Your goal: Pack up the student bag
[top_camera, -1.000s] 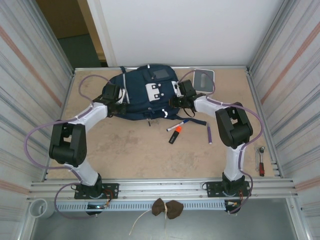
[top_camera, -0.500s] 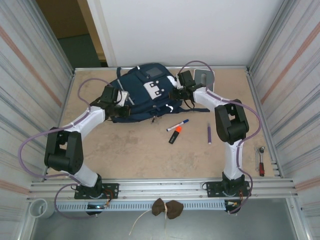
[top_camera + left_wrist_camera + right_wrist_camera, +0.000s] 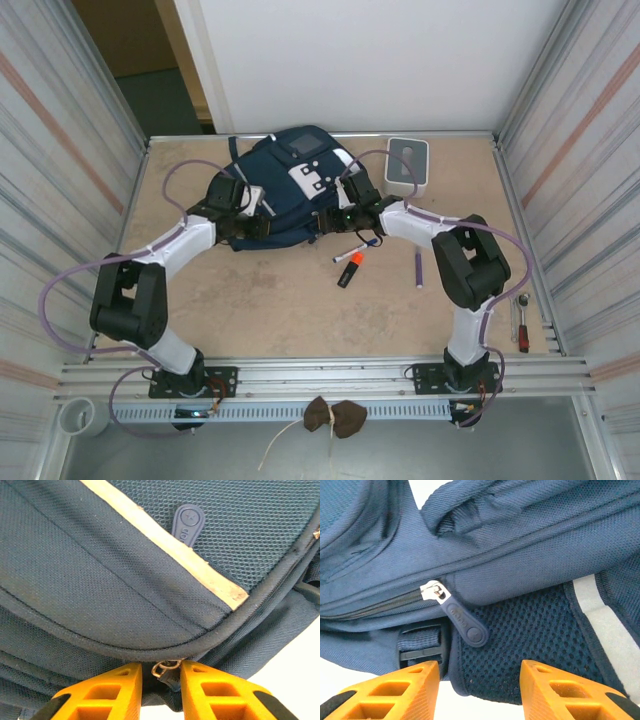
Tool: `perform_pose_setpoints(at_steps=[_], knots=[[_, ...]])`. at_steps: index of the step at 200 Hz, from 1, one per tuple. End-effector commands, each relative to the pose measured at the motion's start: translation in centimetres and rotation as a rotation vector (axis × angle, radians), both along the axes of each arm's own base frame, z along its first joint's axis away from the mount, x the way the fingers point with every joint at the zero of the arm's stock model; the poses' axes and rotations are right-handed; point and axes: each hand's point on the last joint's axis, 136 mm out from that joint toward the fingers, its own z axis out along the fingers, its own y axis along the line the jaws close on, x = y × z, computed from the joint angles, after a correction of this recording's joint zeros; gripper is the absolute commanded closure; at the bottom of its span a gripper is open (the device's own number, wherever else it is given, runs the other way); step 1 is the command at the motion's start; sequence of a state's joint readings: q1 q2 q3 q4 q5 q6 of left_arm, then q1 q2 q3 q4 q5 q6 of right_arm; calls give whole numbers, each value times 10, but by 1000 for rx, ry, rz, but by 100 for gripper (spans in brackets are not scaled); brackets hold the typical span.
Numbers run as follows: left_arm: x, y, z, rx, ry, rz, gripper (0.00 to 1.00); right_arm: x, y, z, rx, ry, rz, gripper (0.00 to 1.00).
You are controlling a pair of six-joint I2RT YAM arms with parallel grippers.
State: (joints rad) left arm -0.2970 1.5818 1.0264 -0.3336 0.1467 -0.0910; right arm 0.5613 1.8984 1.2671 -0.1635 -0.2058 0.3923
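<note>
1. The left gripper (image 3: 161, 667) is clenched. Its 2 orange fingers (image 3: 107, 692) are drawn to a narrow gap, and a metal-ringed zipper pull (image 3: 167, 669) of the student bag (image 3: 100, 580) is pinched between the tips.
2. Directly above those tips a dark piped seam (image 3: 150, 652) is seen curving across the navy fabric. Further up, a pale stripe (image 3: 175, 555) and a small logo tab (image 3: 187, 525) lie on the mesh.
3. The right gripper (image 3: 480, 664) is released. Its 2 fingertips (image 3: 390, 690) are held well apart and nothing is caught between them.
4. The bag's side is met just beyond the right tips. A long rubber tab (image 3: 465, 622) hangs from a metal slider (image 3: 432, 590) above the gap, and it is touched by neither tip. A strap buckle (image 3: 420, 650) is seen just above the tip on the left of this view. A dark mesh pocket (image 3: 530, 625) and a grey-white reflective band (image 3: 600, 615) lie to the right.
5. In the top view the bag is laid at the far middle of the table (image 3: 260, 310), with the 2 grippers pressed against its near edge, 1 on each side.
6. A white-grey box (image 3: 408, 160) stands near the bag's far right corner, apart from it.
7. A blue pen (image 3: 352, 252), an orange highlighter (image 3: 349, 270) and a purple pen (image 3: 418, 268) are scattered on the table nearer than the bag, towards the right arm.
8. A ratchet wrench (image 3: 521, 320) is left at the right edge.
</note>
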Motion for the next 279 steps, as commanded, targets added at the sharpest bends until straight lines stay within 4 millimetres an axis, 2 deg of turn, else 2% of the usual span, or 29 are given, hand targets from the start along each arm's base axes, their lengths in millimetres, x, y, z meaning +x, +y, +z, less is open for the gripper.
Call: perform_pose_setpoints(at_steps=[1,37,62,106,144,176,217,279], knots=[[10,6,3,58,-31,16,72,4,3,-1,33,13,-16,56],[16,6,0,83,-23,6,69,5,1,-1,30,11,-20,56],[19,6,-1,92,-27,1,67,4,0,-9,23,25,-23,56],[18,-3,-10,113,-14,-30,56,5,3,-15,33,37,-31,56],[19,-5,-17,140,-3,-33,52,5,2,-19,28,43,-35,56],[16,0,-20,169,5,-25,66,10,-7,-25,0,53,-72,56],[9,4,-13,174,-13,-23,83,16,-23,-30,-33,64,-121,56],[9,26,-3,207,-25,8,90,32,-55,-42,-187,64,-174,57]])
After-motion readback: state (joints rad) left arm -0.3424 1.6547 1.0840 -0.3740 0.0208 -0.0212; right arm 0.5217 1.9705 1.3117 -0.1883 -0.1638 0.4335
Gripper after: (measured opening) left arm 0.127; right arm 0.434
